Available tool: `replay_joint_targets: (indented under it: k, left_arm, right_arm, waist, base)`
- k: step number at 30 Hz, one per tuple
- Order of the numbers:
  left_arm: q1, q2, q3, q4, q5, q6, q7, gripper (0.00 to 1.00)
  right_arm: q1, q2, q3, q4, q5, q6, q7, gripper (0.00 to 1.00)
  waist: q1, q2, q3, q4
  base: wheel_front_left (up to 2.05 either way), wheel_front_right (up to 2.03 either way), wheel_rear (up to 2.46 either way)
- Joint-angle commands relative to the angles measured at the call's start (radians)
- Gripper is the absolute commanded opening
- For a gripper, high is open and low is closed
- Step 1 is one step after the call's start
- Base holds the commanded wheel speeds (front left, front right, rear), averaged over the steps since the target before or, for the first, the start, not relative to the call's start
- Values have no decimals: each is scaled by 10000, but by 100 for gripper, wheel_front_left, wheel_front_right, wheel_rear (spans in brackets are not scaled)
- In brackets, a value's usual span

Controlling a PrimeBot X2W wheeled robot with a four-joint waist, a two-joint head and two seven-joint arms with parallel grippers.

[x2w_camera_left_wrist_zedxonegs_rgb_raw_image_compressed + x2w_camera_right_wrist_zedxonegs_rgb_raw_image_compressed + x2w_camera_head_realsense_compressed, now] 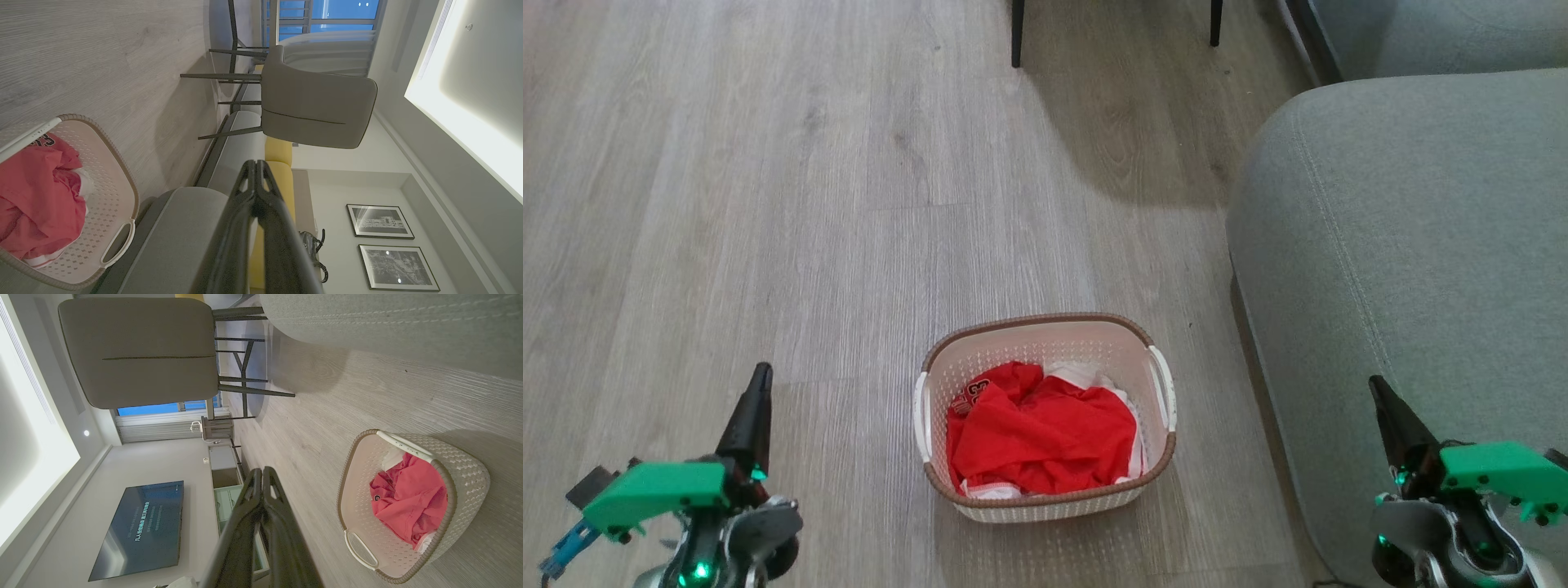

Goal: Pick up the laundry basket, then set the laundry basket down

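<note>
The laundry basket [1045, 339] stands on the wooden floor in the lower middle of the head view, cream-white and perforated, with a brown rim and white side handles. Red and white clothes lie inside it. My left gripper [760, 377] is at the lower left, well apart from the basket, its fingers pressed together and empty. My right gripper [1376, 385] is at the lower right, over the sofa edge, also shut and empty. The basket [110, 192] appears at the left in the left wrist view beyond the shut left gripper [255, 163]. In the right wrist view the basket [466, 469] sits right of the right gripper [261, 470].
A grey sofa [1405, 245] runs along the right, close to the basket's right side. Dark chair legs [1017, 33] stand at the far middle. Open wooden floor [727, 204] stretches to the left and ahead.
</note>
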Motion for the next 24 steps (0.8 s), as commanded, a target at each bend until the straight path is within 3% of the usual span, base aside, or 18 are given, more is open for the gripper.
replay_joint_targets:
  k: [1,24]
  left_arm:
    - [-538,134,324,-301,-1,-67,48,0]
    - [-541,104,367,-300,35,-67,82,0]
  right_arm:
    - [-473,-108,146,-324,18,-13,50,0]
    - [-479,-58,76,-320,-41,-13,107,0]
  waist:
    - [0,-1,-1,0]
    - [0,-1,-1,0]
  base:
    - [0,0,0]
    - [0,0,0]
